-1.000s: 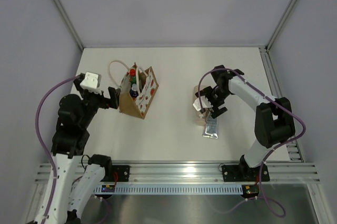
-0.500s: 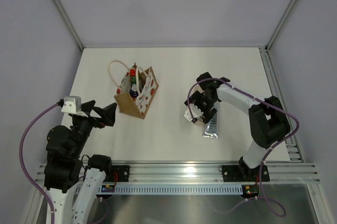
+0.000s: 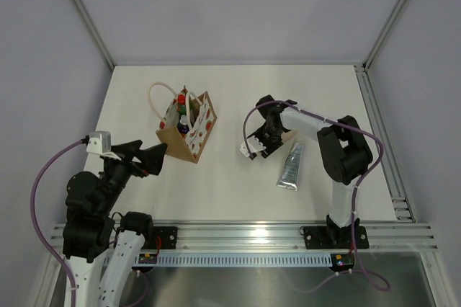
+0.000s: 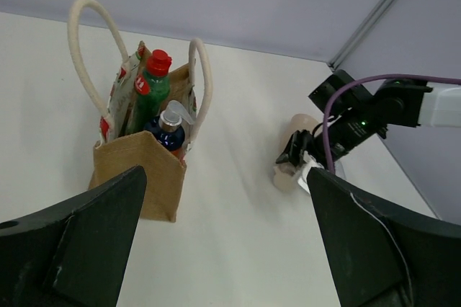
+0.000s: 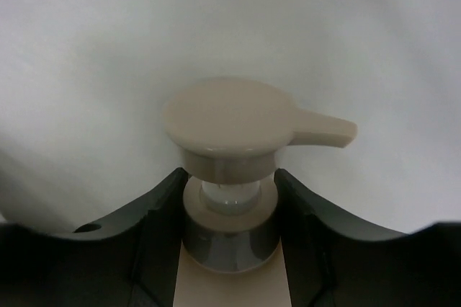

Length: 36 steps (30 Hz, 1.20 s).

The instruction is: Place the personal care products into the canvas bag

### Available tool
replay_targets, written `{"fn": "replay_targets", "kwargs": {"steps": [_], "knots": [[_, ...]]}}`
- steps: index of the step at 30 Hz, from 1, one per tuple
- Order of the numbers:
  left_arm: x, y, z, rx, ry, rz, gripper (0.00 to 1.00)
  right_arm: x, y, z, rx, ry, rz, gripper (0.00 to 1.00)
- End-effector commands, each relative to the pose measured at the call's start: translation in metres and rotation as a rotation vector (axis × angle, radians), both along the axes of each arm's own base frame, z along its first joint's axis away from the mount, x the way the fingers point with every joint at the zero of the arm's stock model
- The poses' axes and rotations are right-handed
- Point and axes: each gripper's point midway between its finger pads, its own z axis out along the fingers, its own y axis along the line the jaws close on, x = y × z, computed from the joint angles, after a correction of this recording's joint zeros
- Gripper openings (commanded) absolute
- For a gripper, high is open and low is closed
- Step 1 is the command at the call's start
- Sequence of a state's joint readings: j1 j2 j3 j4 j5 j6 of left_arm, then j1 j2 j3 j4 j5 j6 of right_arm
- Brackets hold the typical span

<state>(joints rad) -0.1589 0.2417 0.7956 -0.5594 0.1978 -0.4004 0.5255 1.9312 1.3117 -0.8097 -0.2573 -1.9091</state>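
The canvas bag (image 3: 184, 143) stands left of centre, tan with white rope handles (image 4: 85, 40). Inside it I see a green bottle with a red cap (image 4: 155, 80) and a dark blue pump bottle (image 4: 170, 124). My right gripper (image 3: 258, 143) is shut around the neck collar of the beige bottle (image 5: 232, 121), a finger (image 5: 155, 210) pressing on each side below the pump head. This bottle also shows low against the table (image 4: 287, 176) in the left wrist view. The silver-grey tube (image 3: 290, 166) lies flat just right of that gripper. My left gripper (image 3: 149, 157) hangs open and empty, near the bag's front left.
Aluminium frame posts and pale walls close in the white table (image 3: 238, 192) on three sides. The right arm's purple cable (image 4: 338, 116) loops over its wrist. A metal rail (image 3: 245, 235) with both arm bases runs along the near edge.
My right gripper slid left, away from the tube, and closed on the beige bottle's neck. My left arm pulled back from the bag's side toward the near left, still open.
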Motion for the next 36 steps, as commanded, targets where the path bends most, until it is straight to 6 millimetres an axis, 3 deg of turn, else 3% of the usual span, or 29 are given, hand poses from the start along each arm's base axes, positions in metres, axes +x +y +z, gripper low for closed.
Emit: {"fn": "replay_targets", "kwargs": {"steps": [1,6,9,11,15,21,30,36], "knots": [[-0.003,-0.012,0.021,-0.063,-0.062,-0.061,0.99,0.003,0.03,0.019,0.125,0.073,-0.165,0.3],[0.003,-0.015,0.013,-0.067,-0.047,-0.076,0.99,0.012,0.059,0.068,0.325,0.196,-0.437,0.19],[0.006,-0.016,0.009,-0.062,-0.034,-0.077,0.99,0.016,0.076,0.108,0.478,0.301,-0.554,0.13],[0.008,-0.016,0.007,-0.057,-0.03,-0.077,0.99,0.026,0.079,0.133,0.557,0.339,-0.62,0.1],[0.009,-0.015,0.001,-0.056,-0.021,-0.072,0.99,0.024,0.086,0.168,0.679,0.513,-0.725,0.01],[0.011,-0.014,-0.009,-0.054,0.0,-0.064,0.99,0.028,0.093,0.195,0.816,0.672,-0.813,0.0],[0.011,-0.014,-0.013,-0.06,0.014,-0.061,0.99,0.043,0.097,0.214,0.942,0.8,-0.914,0.0],[0.011,-0.015,-0.018,-0.058,0.028,-0.063,0.99,0.051,0.102,0.25,1.008,0.841,-0.964,0.0]]}}
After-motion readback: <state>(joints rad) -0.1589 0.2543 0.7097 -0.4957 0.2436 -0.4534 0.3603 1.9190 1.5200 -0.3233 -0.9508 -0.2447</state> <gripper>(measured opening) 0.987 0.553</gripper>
